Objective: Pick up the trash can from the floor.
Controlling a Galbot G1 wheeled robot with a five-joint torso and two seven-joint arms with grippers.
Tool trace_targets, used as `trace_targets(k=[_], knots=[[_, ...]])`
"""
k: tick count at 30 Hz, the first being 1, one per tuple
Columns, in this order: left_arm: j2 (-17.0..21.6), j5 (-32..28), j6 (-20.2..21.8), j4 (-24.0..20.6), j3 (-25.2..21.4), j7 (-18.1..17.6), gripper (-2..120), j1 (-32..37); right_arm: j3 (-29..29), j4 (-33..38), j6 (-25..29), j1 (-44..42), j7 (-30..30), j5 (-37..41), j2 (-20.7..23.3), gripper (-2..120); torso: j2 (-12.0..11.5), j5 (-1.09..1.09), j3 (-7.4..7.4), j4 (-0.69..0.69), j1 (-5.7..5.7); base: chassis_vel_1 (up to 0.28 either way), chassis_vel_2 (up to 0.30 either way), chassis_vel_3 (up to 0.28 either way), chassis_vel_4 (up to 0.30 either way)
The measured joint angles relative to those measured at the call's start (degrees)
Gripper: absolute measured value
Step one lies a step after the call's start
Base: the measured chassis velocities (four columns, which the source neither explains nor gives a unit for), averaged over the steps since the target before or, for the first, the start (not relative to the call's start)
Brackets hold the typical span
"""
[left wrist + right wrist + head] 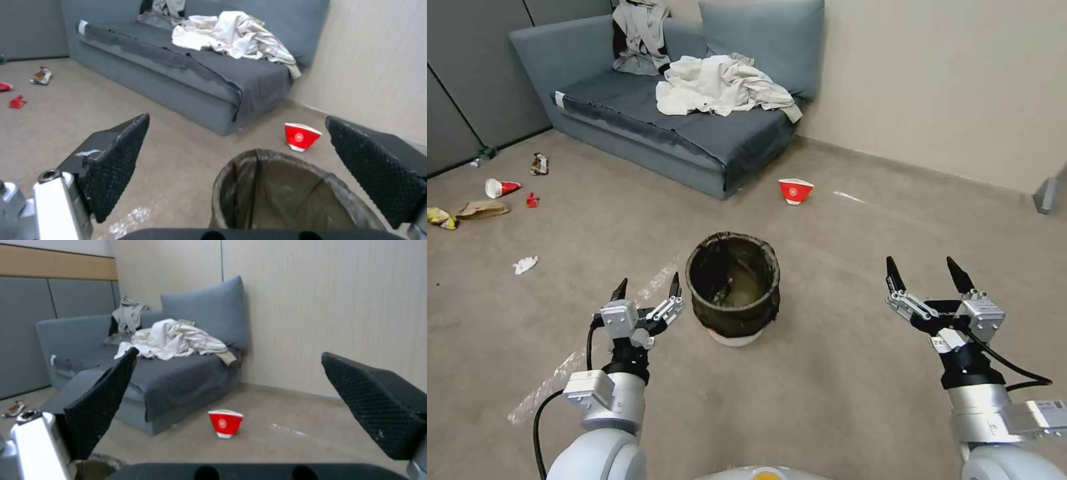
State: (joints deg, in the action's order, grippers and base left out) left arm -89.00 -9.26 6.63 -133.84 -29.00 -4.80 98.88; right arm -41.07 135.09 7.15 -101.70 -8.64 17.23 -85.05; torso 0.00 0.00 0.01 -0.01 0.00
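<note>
Beige short-pile carpet floor [840,400] ran up to a grey sofa [694,133] piled with crumpled laundry, wrappers scattered off by its far left end. Trash can [733,288] stood upright mid-floor, a small round white bin with a crinkly dark bag folded over its rim. Left tool [647,288] hung just beside it, fingers spread, probably lined up for the rim. Right tool [926,271] sat well apart, also spread wide. Red paper bowl [795,191] lay tipped near the sofa's front corner.

Lounge: sofa [680,127], carpet [840,373]
</note>
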Motion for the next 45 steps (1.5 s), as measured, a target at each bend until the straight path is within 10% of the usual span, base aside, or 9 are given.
trace_targets(k=[12,20,45], knots=[[5.00,-9.31,11.19,4.14,1.71,-7.85,99,-7.05,0.03,-0.37,1.18,0.07,-1.01,0.04,-0.10,100,0.00,-0.01,-0.01,0.01,-0.01,-0.036,0.043,0.044,-0.029],[11.38,-21.53,21.19,14.44,3.56,-13.76,99,-18.04,-0.75,0.44,0.86,-0.38,-1.10,0.13,-0.49,100,0.00,-0.01,-0.01,0.00,0.00,0.000,0.000,0.000,0.000],[15.39,-33.77,27.66,31.43,10.02,-18.32,93,-32.71,-2.08,0.21,0.79,-0.80,-0.66,0.10,-1.42,100,0.00,0.00,0.00,0.01,0.00,0.000,0.000,0.000,0.000]])
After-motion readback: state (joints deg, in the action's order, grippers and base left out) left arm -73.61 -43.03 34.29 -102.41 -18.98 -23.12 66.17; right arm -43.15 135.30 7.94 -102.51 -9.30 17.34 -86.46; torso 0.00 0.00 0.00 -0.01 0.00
